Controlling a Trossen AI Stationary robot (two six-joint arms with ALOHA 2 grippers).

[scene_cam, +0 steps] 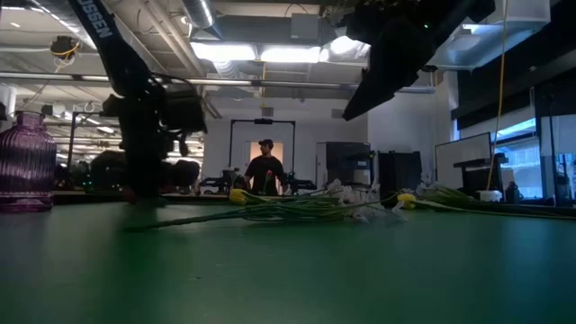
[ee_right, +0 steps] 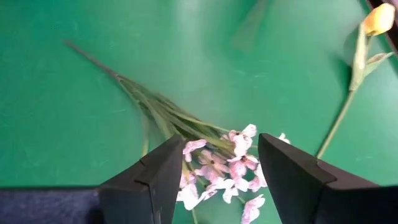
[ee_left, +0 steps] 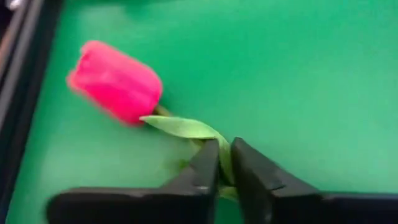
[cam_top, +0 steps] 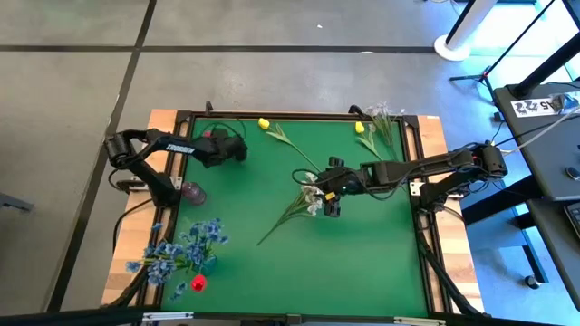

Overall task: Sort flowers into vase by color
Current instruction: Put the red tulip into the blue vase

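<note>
On the green tabletop (cam_top: 362, 244), the left tool (ee_left: 224, 163) is pinching a red tulip (ee_left: 115, 81) stem near the back-left edge, while the right tool (ee_right: 217, 171) is hovering wide over pale lilac blossoms (ee_right: 227, 168) mid-table. Beyond, a person (scene_cam: 265, 171) is standing in the lit room.

past our left gripper (ee_left: 224, 163) we see a red tulip (ee_left: 115, 81) lying on the green table surface (ee_left: 298, 74). its bloom points away from us toward a dark table edge (ee_left: 18, 74). a pale green leaf (ee_left: 183, 127) curls from just below the bloom back to our fingers (ee_left: 202, 171), which stand nearly together, pinching the leaf and stem between them.
</note>
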